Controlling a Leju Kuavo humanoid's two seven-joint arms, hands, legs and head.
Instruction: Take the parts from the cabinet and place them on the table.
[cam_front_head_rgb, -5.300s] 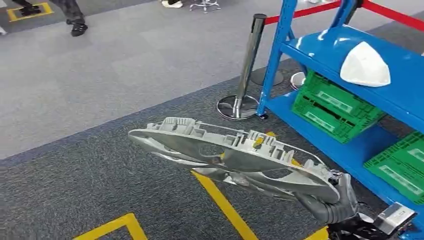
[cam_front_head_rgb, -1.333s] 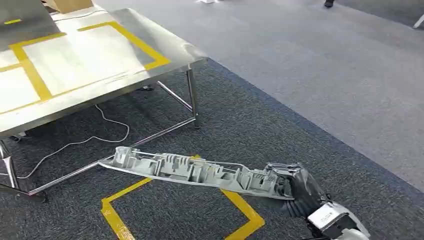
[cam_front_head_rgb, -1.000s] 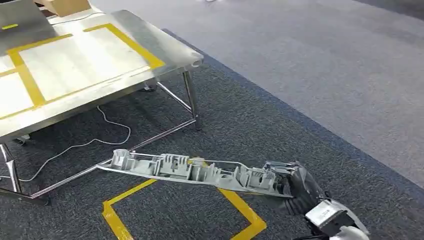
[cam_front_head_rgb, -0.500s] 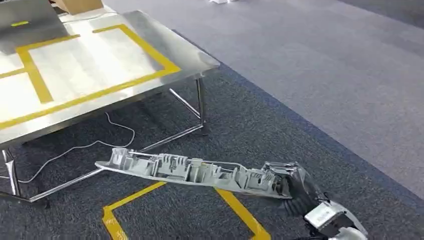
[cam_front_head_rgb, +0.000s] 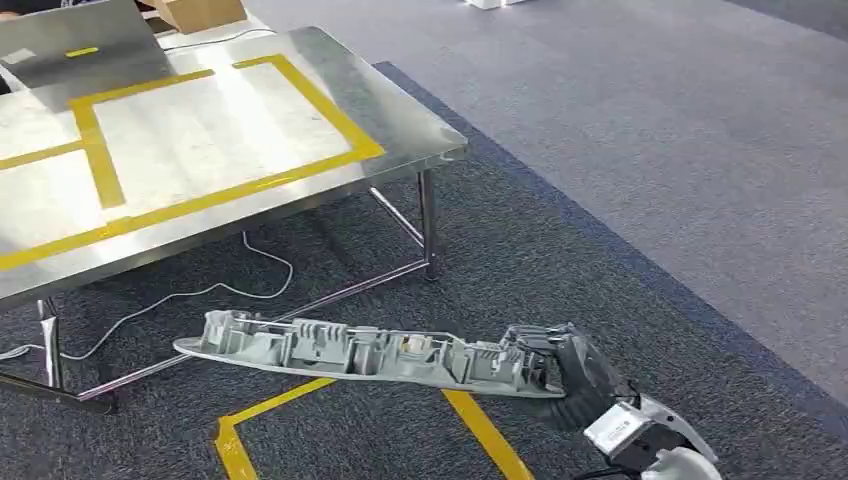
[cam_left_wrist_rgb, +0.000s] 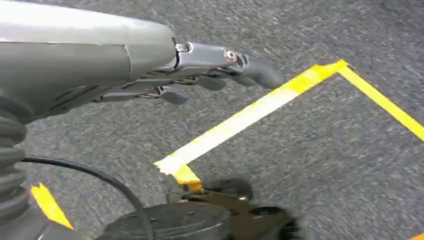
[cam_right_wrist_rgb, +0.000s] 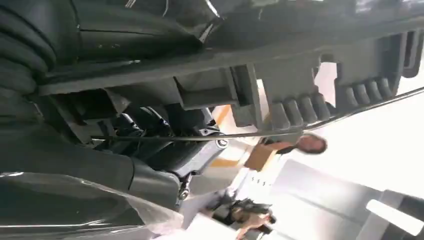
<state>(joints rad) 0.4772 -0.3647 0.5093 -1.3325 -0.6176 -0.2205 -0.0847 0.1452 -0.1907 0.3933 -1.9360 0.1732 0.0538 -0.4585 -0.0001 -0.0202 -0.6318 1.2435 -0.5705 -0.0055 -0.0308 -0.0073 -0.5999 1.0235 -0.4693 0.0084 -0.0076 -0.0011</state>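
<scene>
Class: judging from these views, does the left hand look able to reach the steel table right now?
Probably not: the left hand hangs low over the carpet, while the table stands ahead, off the floor.

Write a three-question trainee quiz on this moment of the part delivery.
1. True or false: the long grey part already rests on the steel table.
2. Which hand holds the part? A. left hand B. right hand
3. Fill in: the cardboard box sits at the table's ____ edge, seen from the head view.

Key: 1 false, it is carried above the carpet; 2 B; 3 far.
</scene>
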